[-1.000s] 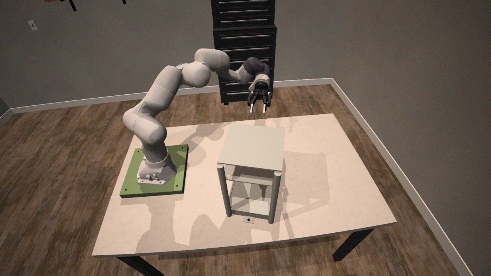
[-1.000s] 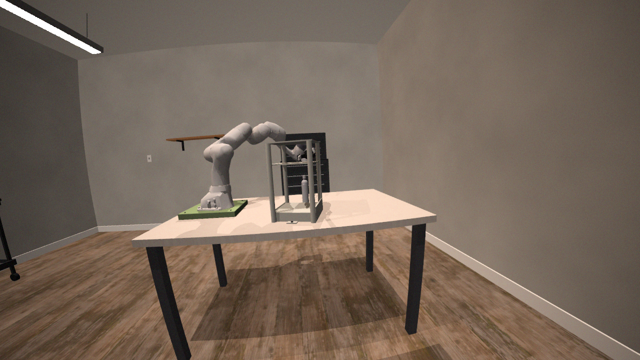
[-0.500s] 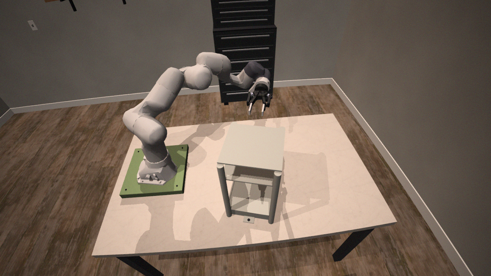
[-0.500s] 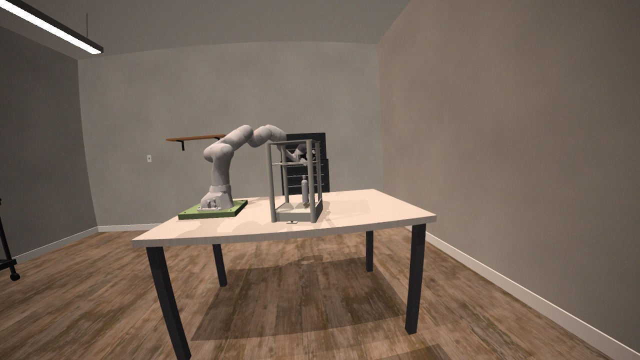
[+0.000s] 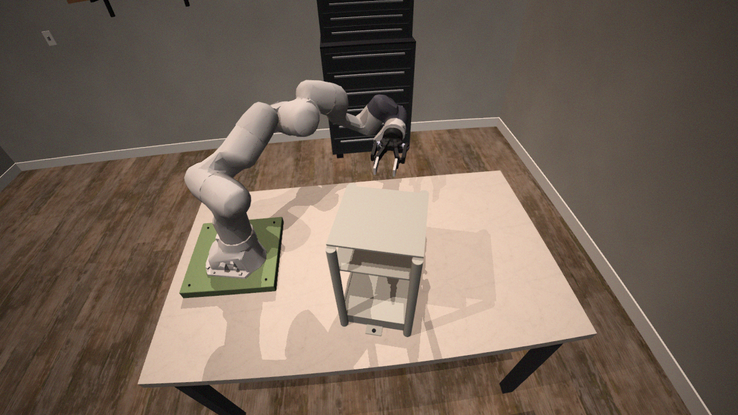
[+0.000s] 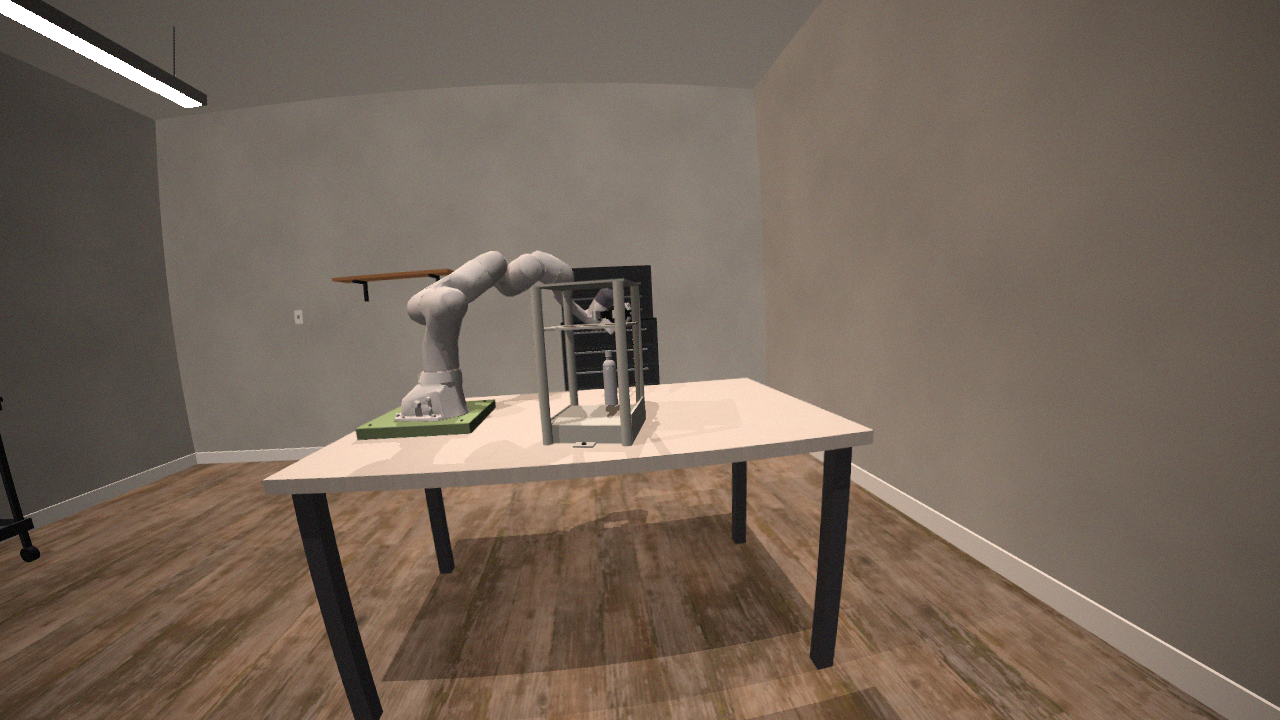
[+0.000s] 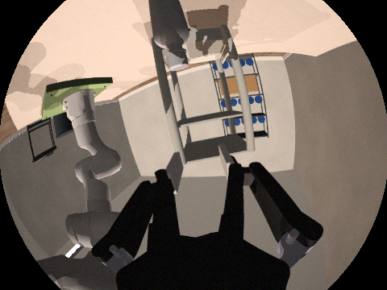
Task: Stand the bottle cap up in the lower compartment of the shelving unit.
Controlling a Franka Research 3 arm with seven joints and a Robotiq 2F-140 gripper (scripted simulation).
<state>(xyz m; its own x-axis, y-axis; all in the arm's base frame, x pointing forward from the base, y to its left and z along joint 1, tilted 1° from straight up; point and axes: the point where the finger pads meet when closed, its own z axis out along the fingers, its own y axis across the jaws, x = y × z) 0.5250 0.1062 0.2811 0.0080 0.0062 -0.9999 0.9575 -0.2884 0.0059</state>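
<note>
The grey bottle (image 6: 610, 380) stands upright on the table behind the shelving unit (image 6: 590, 362), seen through its open posts. In the wrist view the bottle (image 7: 168, 24) stands in front of the unit (image 7: 215, 108), cap towards the camera. In the top view the unit's top shelf (image 5: 380, 221) hides the bottle. My gripper (image 5: 386, 168) hangs in the air behind the unit, at about the height of its top, above the bottle and apart from it. Its fingers stand partly open with nothing between them.
A black drawer cabinet (image 5: 367, 67) stands on the floor behind the table's far edge, well behind the gripper. The arm's green base plate (image 5: 234, 255) lies left of the unit. A small grey tag (image 5: 372, 330) lies on the table at the unit's near side.
</note>
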